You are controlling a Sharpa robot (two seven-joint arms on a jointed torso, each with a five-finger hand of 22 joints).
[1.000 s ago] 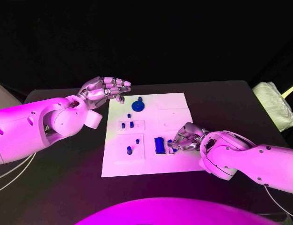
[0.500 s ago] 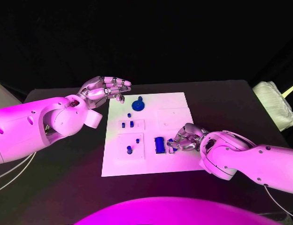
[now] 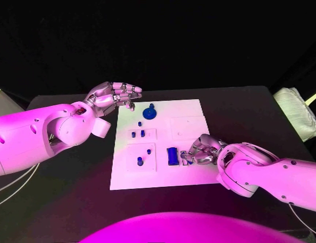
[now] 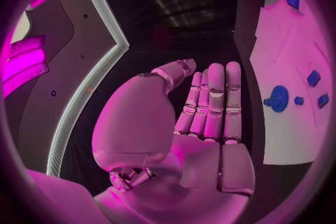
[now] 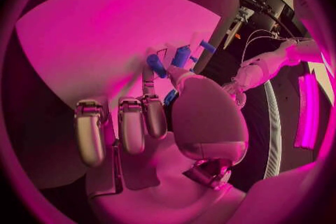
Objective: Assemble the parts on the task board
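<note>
Head view, white task board (image 3: 191,174) mid-table, right hand (image 3: 200,151) pinching small blue part (image 3: 185,157) beside blue block (image 3: 172,155) with long axis pointing away from robot, left hand (image 3: 114,95) empty, fingers loosely curled, off board's far left corner.

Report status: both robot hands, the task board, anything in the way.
Left robot hand empty, fingers curled, off the board's far left corner. Right robot hand above the task board, touching a small blue part. Nothing in the way.

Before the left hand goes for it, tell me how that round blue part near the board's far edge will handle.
The round blue part looks small, rigid and probably light. Its disc shape suggests it may roll if tipped on edge. Lying low on the white board, it may slide when pushed.
</note>
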